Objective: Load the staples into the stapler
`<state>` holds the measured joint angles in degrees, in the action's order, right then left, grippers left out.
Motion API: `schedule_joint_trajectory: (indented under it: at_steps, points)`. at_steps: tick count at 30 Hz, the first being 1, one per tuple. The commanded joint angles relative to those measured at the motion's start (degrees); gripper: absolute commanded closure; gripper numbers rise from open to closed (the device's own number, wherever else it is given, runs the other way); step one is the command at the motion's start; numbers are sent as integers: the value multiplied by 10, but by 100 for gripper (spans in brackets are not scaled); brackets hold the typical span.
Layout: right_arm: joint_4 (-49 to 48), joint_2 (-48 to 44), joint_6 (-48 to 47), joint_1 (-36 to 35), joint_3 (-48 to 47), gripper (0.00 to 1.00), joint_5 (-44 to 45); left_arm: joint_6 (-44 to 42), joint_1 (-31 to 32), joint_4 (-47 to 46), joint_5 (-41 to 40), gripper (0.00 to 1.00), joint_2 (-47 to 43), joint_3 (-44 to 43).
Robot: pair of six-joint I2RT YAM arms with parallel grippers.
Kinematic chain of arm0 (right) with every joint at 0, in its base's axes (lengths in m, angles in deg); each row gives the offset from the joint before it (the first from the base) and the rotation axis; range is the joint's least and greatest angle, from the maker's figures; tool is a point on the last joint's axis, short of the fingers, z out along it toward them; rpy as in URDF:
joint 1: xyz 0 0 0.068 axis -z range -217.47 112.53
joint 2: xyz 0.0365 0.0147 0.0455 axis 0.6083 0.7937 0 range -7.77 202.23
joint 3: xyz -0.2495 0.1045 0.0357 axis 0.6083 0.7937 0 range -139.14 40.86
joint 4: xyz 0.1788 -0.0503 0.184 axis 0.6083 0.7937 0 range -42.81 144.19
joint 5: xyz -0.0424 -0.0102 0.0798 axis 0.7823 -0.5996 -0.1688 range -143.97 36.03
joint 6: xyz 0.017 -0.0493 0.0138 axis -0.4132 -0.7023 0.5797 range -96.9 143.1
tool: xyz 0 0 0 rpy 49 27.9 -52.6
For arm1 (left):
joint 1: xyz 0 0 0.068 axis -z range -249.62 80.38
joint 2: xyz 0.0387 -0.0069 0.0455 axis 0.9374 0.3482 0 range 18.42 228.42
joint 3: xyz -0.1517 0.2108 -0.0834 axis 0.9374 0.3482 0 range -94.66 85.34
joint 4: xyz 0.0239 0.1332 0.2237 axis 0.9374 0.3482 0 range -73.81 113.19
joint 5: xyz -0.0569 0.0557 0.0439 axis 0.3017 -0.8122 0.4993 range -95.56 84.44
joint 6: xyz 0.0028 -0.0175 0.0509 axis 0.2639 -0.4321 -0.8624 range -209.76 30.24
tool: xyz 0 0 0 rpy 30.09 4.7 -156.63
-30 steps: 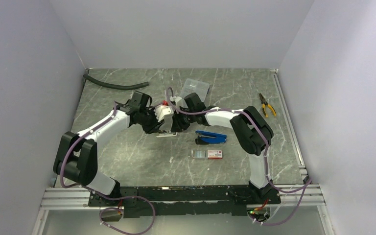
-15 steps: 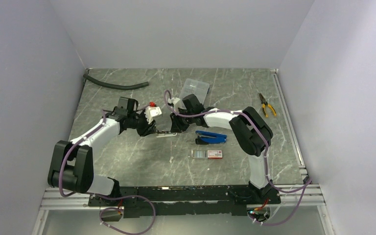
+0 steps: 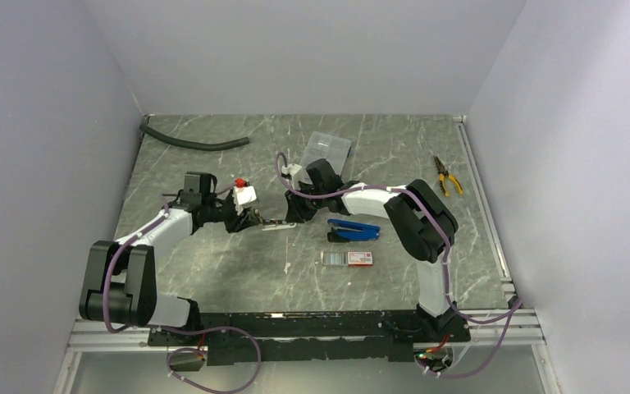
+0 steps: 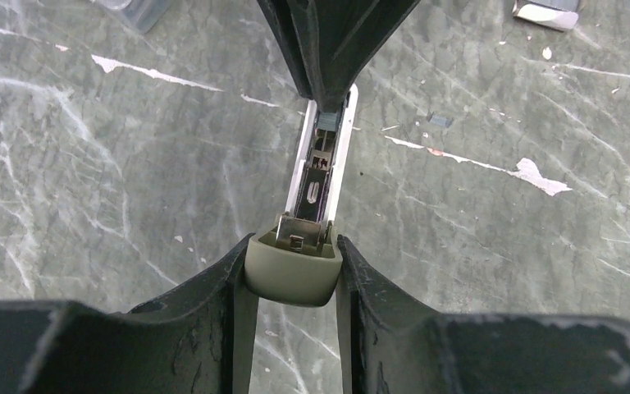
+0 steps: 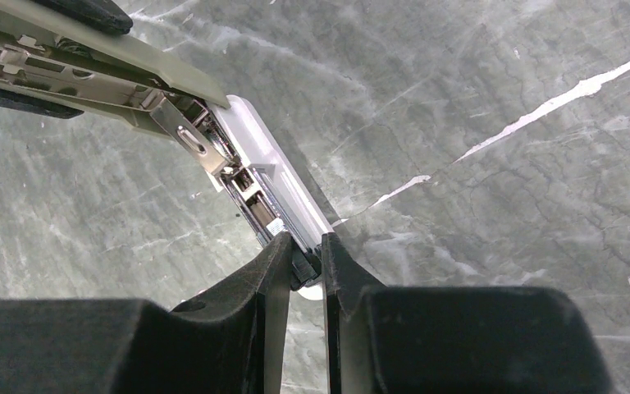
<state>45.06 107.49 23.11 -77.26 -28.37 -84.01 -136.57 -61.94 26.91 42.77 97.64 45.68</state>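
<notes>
The worktop [image 3: 213,263] is much as it was. What has changed is the left arm [image 3: 160,230], which in the last second has drawn back a little towards its own side and tilted, while the right arm [image 3: 394,201] has hardly stirred. Between them the pale stapler [image 3: 276,224] lies in the same spot, a little left of the middle. The left tool [image 4: 291,264] is clamped on the stapler's beige end cap, and the right tool [image 5: 303,256] is pinched tight on the white end opposite. From the wrist views the body looks hinged open, with its metal channel facing up, and I see no strip in it. To my eye that pull-back was the opening stroke, so the channel seems ready to be filled. The staples [image 3: 336,258] lie untouched in their dark tray, part-way out of the small white box [image 3: 362,258] with the red end. The tray sits nearer the arm bases, just on the near side of a blue item [image 3: 353,230] and apart from both tools. With both tools occupied, one would have to let go to fetch a strip.
</notes>
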Motion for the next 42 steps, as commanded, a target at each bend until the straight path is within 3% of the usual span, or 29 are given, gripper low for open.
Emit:
schedule_joint_trajectory:
  at_steps: [1, 8, 22, 27, 42]
  points:
    - [24, 21, -18, -8, 25, 78, 36, -43, -24, -6, 23, 89, 15, 28]
    - [23, 21, -29, -8, 22, 78, 19, -60, -45, -9, 62, 79, 42, 30]
    - [48, 15, -72, -7, -14, 76, -53, -88, -53, 14, 71, 70, 59, 16]
    - [63, 17, -79, -7, -31, 75, -69, -79, -53, 24, 66, 59, 67, 1]
    - [78, 16, -84, -8, -48, 73, -76, -72, -53, 71, 52, 53, 62, -45]
